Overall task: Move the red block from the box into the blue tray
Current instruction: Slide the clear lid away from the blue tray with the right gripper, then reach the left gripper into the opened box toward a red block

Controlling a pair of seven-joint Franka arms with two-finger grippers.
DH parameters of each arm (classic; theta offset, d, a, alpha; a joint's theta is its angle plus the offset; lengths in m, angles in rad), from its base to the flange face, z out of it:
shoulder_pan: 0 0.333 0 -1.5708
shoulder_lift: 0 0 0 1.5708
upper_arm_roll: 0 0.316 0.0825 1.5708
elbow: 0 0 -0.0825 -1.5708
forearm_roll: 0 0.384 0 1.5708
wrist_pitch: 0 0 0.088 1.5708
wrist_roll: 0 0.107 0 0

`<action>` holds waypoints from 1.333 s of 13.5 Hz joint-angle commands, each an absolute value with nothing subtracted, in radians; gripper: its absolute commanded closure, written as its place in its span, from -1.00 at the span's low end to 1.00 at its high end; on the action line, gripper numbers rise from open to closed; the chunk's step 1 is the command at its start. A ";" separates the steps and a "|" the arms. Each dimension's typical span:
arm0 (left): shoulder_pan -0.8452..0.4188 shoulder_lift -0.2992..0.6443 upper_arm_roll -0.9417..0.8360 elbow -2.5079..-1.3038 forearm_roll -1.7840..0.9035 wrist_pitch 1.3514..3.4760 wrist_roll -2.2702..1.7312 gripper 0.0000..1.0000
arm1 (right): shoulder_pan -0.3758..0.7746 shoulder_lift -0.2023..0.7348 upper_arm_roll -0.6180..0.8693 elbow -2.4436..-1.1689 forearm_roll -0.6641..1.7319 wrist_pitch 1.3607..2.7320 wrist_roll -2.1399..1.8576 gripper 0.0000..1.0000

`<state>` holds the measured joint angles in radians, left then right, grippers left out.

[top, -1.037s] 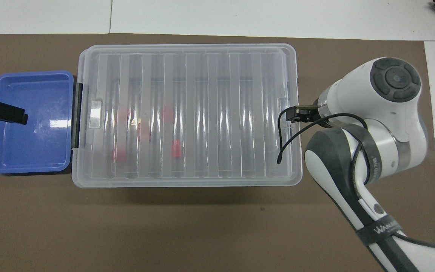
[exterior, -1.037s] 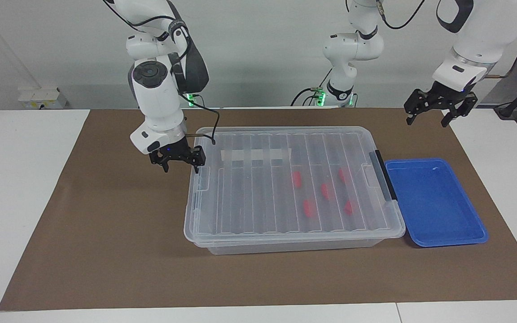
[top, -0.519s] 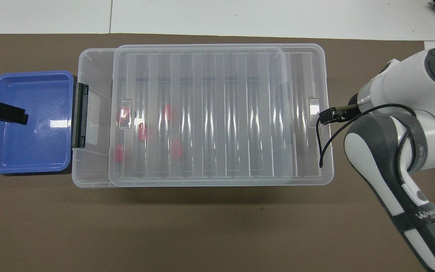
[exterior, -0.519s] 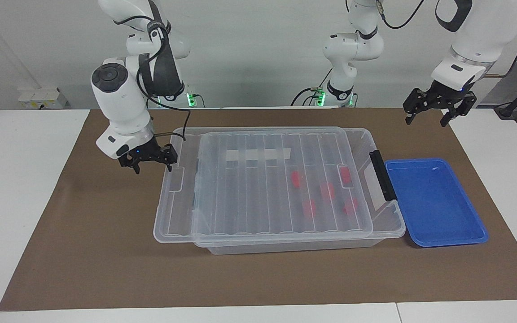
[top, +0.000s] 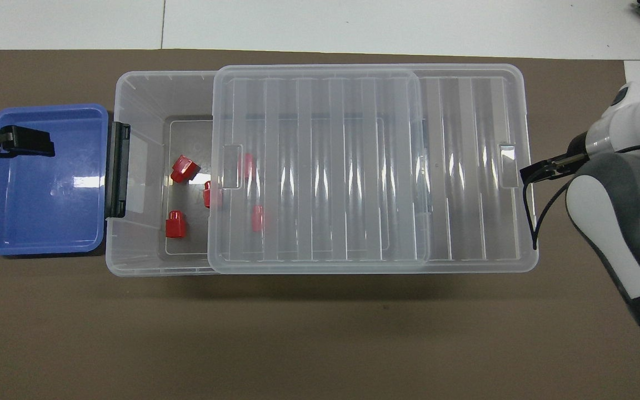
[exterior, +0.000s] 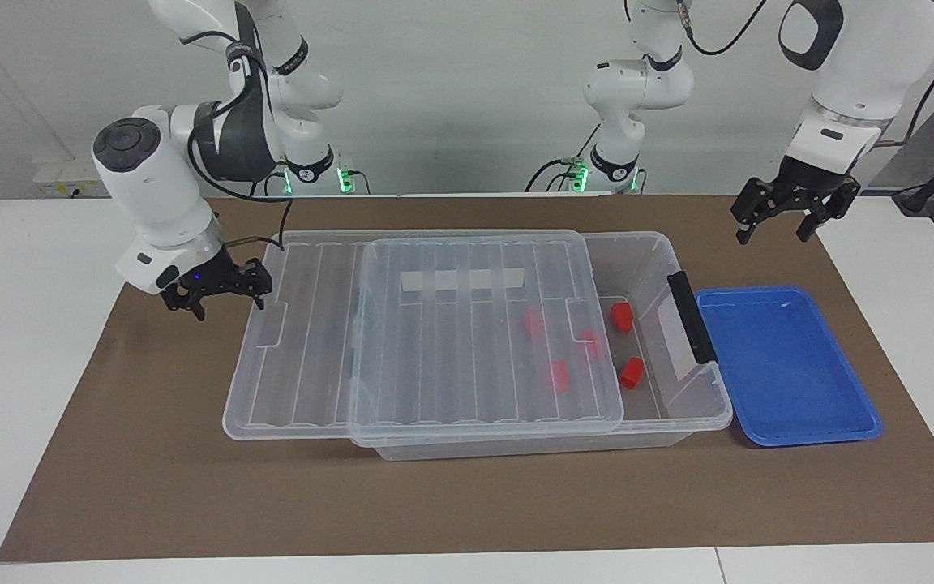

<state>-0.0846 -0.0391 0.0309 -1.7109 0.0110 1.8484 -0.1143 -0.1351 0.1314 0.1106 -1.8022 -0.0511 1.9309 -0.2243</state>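
So the big clear plastic box [exterior: 678, 405] sits in the middle of a brown paper-like mat [exterior: 191, 487] on the white desk [exterior: 29, 324]. Its ribbed translucent lid [exterior: 426, 341] with a white strip across it is slid partway off toward the right arm's end, overhanging that end of the box and leaving the other end open. At the open end there's a black handle clip [exterior: 687, 315] on the box's rim.

Inside are five small bright red plastic blocks, kinda stubby and slightly elongated. Two lie in plain sight in the open part: one red block [exterior: 620, 316] nearer to the robots, another [exterior: 631, 372] farther from them. A third [top: 209, 194] sits right at the lid's edge, half covered, and the other two [top: 257, 218] only show as blurry red through the ribs.

Touching the box at the clip end is the shallow bright blue plastic tray [exterior: 791, 422], rounded corners, raised rim, glossy, nothing in it.

The right claw [exterior: 213, 298] hangs low just beside the overhanging end of the lid, jaws spread wide; can't tell if a fingertip touches the lid's edge. It's well apart from the red blocks. The left claw [exterior: 786, 212] hovers up in the air over the blue tray, jaws also spread wide, holding nothing.
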 commanded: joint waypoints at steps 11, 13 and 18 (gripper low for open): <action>-0.365 0.004 0.038 -1.874 0.017 2.048 -0.538 -1.00 | -0.232 0.115 0.118 -1.832 -0.067 1.950 -0.354 -1.00; -0.387 0.031 0.038 -1.931 0.018 2.133 -0.548 -1.00 | -0.232 0.117 0.120 -1.827 -0.067 1.945 -0.356 -1.00; -0.387 0.070 0.038 -2.055 0.020 2.348 -0.546 -1.00 | -0.213 0.065 0.124 -1.813 -0.063 1.924 -0.278 -1.00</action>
<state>-0.3710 0.0732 0.0236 -2.0155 0.0116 2.2937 -0.5326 -0.2130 0.1143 0.1143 -1.8001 -0.0517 1.9322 -0.3239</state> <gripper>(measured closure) 0.000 0.000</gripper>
